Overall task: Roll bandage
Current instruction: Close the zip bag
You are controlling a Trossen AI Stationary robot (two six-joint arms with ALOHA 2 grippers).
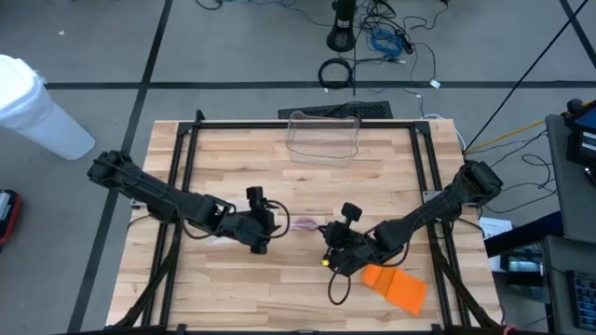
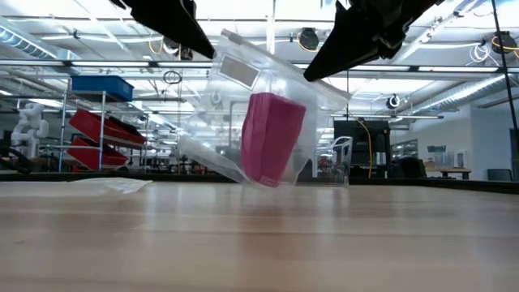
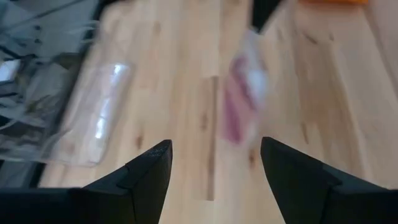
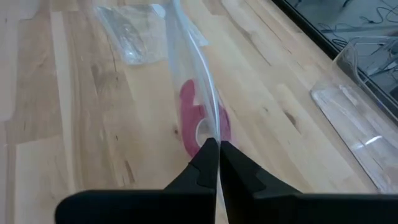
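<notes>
— Nearest item, please.

— Right gripper, fingers pressed together on the top edge of a clear plastic bag. Bag hangs from the pinch, lifted, its lower corner at or near the wooden table.

— Contents?

— One pink bandage roll, inside the bag, directly below the right gripper's fingertips. From table height the bag hangs tilted, roll in its lower part.

— Next outward?

— Left gripper, fingers spread apart, holding nothing, facing the bag just beyond its tips.

— Further out?

— Flat empty clear wrapper on the table, past the bag from the right gripper. Orange sheet just behind the right gripper. Clear plastic tray at the table's far edge, well apart from both grippers.
</notes>
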